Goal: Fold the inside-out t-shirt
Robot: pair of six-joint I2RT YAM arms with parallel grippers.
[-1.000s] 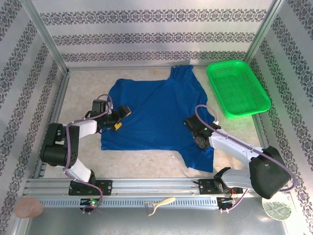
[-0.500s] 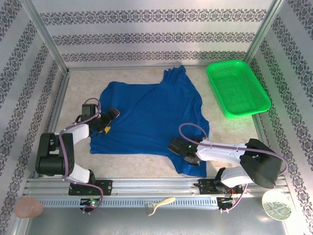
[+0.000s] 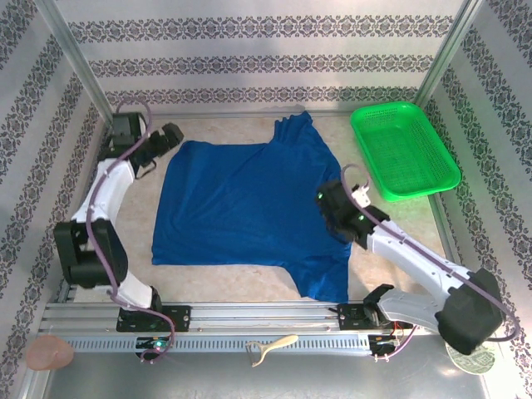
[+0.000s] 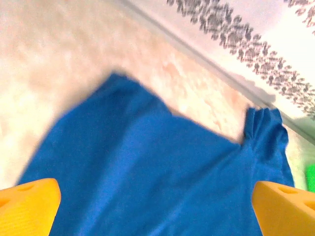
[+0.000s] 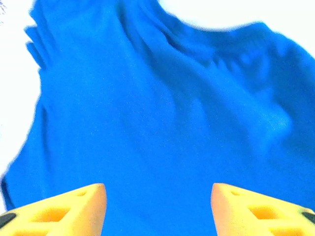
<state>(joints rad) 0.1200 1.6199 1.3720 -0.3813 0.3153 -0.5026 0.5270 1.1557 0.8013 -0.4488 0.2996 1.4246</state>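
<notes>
The royal-blue t-shirt (image 3: pixel 241 208) lies spread flat on the pale table, plain side up, with no graphic showing. One sleeve is bunched at the far edge (image 3: pixel 299 126) and the other points toward the near right (image 3: pixel 328 278). My left gripper (image 3: pixel 169 135) hovers by the shirt's far-left corner. In the left wrist view it (image 4: pixel 157 206) is wide open over the blue cloth (image 4: pixel 147 167), holding nothing. My right gripper (image 3: pixel 331 209) is above the shirt's right side. In the right wrist view it (image 5: pixel 157 196) stands open above the wrinkled fabric (image 5: pixel 162 108).
A green mesh basket (image 3: pixel 359 125) sits at the far right beside the shirt. Patterned walls and metal posts close in the table on three sides. On the near rail lie a pale tool (image 3: pixel 270 345), a pinkish disc (image 3: pixel 48 353) and a round coaster (image 3: pixel 470 349).
The left arm swung from the shirt's near-left side up to its far-left corner. The right arm lifted from the near-right sleeve to the shirt's right side. The shirt lies flatter.
</notes>
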